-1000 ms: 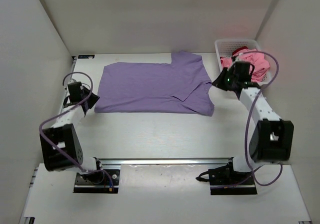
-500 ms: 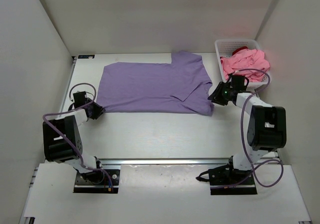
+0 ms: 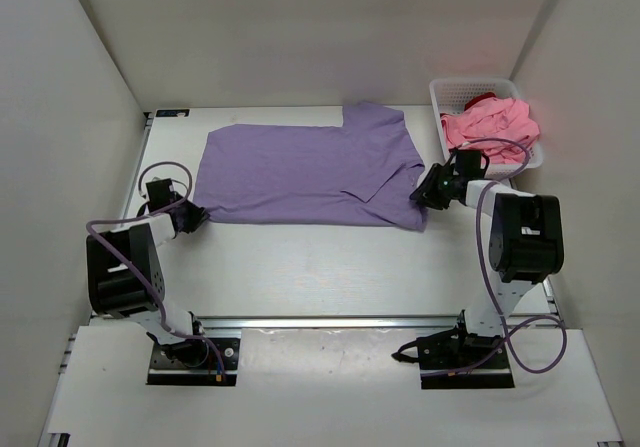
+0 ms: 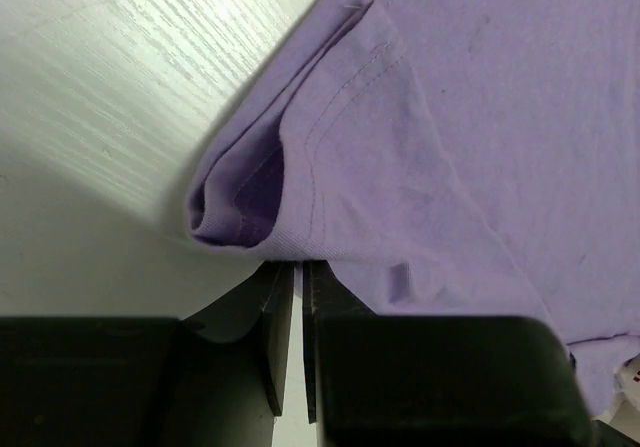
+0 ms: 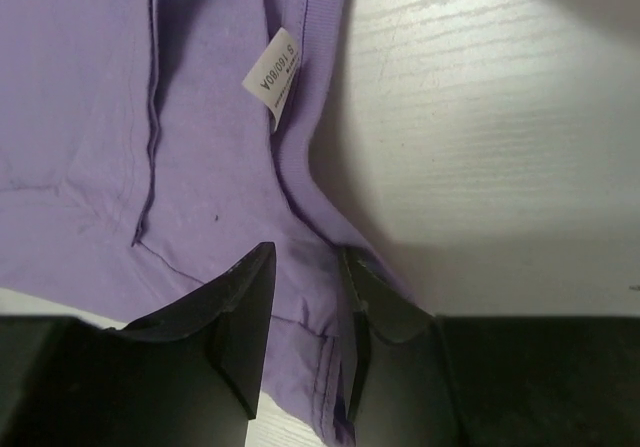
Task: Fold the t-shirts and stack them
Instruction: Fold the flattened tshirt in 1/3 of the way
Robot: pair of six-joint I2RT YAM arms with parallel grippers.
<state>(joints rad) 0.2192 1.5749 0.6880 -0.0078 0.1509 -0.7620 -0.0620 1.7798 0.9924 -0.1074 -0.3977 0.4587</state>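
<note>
Across the desk (image 3: pixel 320 267) lies the lavender t-shirt (image 3: pixel 300 172), likely light and limp, best lifted by both near corners together. The left end effector (image 4: pixel 299 264) is pinched on one corner; the right end effector (image 5: pixel 305 252) stands slightly apart astride the hem.

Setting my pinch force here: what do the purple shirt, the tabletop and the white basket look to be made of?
Lavender t-shirt: soft matte knit, likely cotton jersey, judging by the stitched hems and limp folds. Table: white with faint wood grain and a slight sheen, probably laminate. Basket: white lattice walls, apparently rigid plastic.
</note>
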